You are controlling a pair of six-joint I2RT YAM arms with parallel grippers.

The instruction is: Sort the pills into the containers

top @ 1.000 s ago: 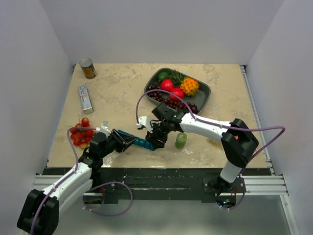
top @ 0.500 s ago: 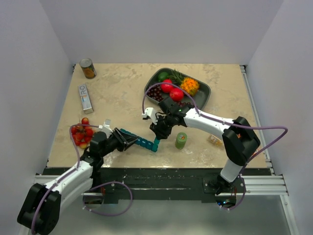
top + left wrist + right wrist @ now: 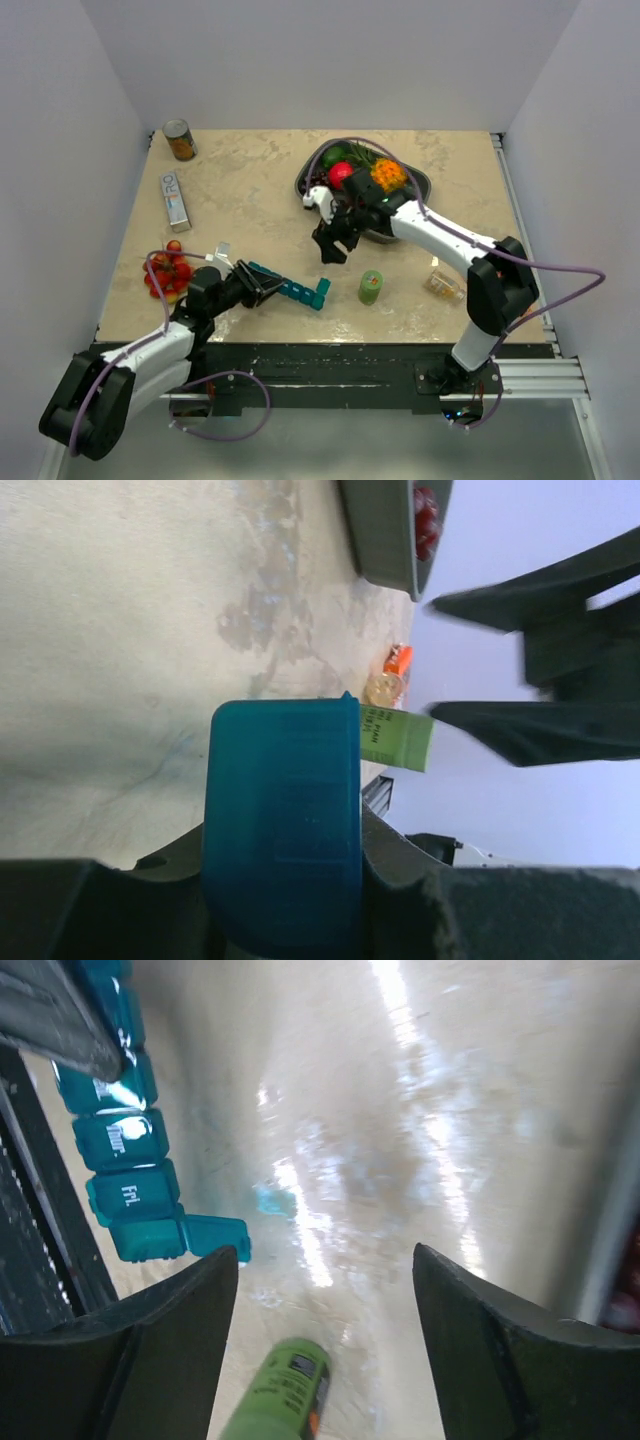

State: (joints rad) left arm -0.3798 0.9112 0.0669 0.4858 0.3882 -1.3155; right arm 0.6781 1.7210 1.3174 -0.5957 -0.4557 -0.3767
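Note:
The containers [image 3: 290,290] are a teal strip of small lidded compartments held up off the table near the table's front edge. My left gripper [image 3: 260,290] is shut on its left end; in the left wrist view the blue strip [image 3: 285,780] fills the gap between the fingers [image 3: 395,855]. The lid [image 3: 322,290] on the strip's right end stands open, also visible as the lid [image 3: 215,1237] in the right wrist view. My right gripper [image 3: 330,247] hovers open and holds nothing, between the strip and the fruit tray. The pills are hidden from me.
A green bottle [image 3: 371,287] stands right of the strip. A small clear bottle with an orange cap [image 3: 443,283] lies further right. The dark fruit tray [image 3: 418,195] sits at the back right. Cherry tomatoes [image 3: 166,276], a box [image 3: 176,198] and a can [image 3: 180,140] are on the left.
My right gripper has left the strip's right end, risen back toward the tray and opened wider. The end lid now stands open. The left gripper has kept its hold.

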